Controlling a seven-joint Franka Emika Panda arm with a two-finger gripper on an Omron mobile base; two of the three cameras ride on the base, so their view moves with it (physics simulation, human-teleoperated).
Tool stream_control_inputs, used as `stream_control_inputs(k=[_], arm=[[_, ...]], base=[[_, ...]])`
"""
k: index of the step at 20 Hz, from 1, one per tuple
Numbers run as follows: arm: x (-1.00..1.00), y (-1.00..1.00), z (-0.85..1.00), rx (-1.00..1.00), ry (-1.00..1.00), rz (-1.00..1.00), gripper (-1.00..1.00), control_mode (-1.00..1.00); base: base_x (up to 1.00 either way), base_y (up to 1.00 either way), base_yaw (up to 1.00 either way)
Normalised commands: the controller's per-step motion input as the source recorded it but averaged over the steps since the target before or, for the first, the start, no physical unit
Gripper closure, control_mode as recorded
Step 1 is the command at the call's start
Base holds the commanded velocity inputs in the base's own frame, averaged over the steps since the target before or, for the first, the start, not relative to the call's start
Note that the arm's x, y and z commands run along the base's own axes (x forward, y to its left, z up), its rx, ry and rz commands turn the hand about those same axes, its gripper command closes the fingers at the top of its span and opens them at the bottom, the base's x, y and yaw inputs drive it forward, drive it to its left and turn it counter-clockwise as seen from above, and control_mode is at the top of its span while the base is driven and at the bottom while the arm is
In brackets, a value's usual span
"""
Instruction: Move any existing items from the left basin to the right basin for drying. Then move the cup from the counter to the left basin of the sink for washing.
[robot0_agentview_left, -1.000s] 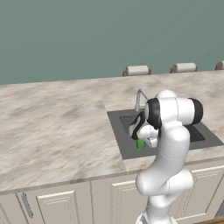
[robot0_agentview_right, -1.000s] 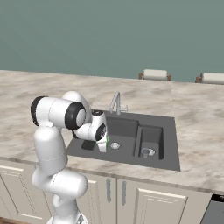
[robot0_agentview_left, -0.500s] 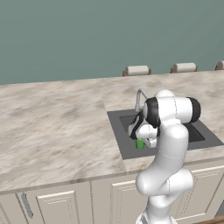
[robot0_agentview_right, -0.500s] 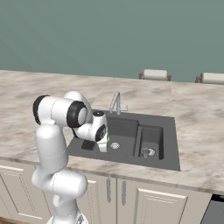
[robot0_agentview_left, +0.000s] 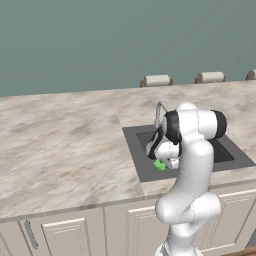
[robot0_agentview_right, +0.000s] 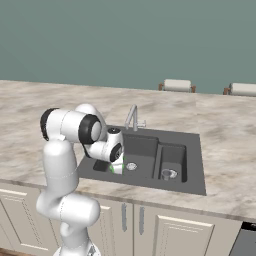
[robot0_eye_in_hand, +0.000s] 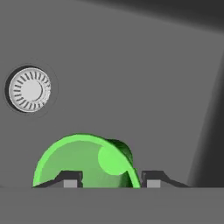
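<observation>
The gripper (robot0_eye_in_hand: 109, 177) hangs low over the left basin (robot0_agentview_right: 142, 150) of the sink (robot0_agentview_right: 192, 170), with one fingertip over the green cup's mouth and the other outside its right side. The fingers are open, not clamped on the cup, though the bottom of the hand view cuts off both the tips and the lower part of the rim, so any contact is hard to make out. In that view the cup's open mouth faces the camera and the grey basin floor lies behind it, with the round drain ring (robot0_eye_in_hand: 29, 89) off towards the far left corner, well apart from the cup. From the left base view only a small patch of green (robot0_agentview_left: 160, 165) shows beside the arm's wrist, above the near edge of the sink; the arm hides most of both basins there. In the right base view a sliver of the cup (robot0_agentview_right: 118, 167) peeks below the hand, beside the drain ring (robot0_agentview_right: 131, 166). A small pale object (robot0_agentview_right: 167, 174) sits in the right basin (robot0_agentview_right: 172, 157), too small to identify.
</observation>
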Motion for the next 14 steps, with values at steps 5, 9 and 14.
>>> stream_control_inputs(k=[5, 9, 14], arm=[[0.0, 0.0, 0.0, 0.0, 0.03, 0.0, -1.0, -1.0], [-0.05, 0.0, 0.07, 0.0, 0.0, 0.0, -1.0, -1.0], [-0.09, 0.0, 0.22, 0.0, 0.0, 0.0, -1.0, -1.0]], base=[[0.0, 0.0, 0.0], [0.0, 0.0, 0.0], [0.0, 0.0, 0.0]])
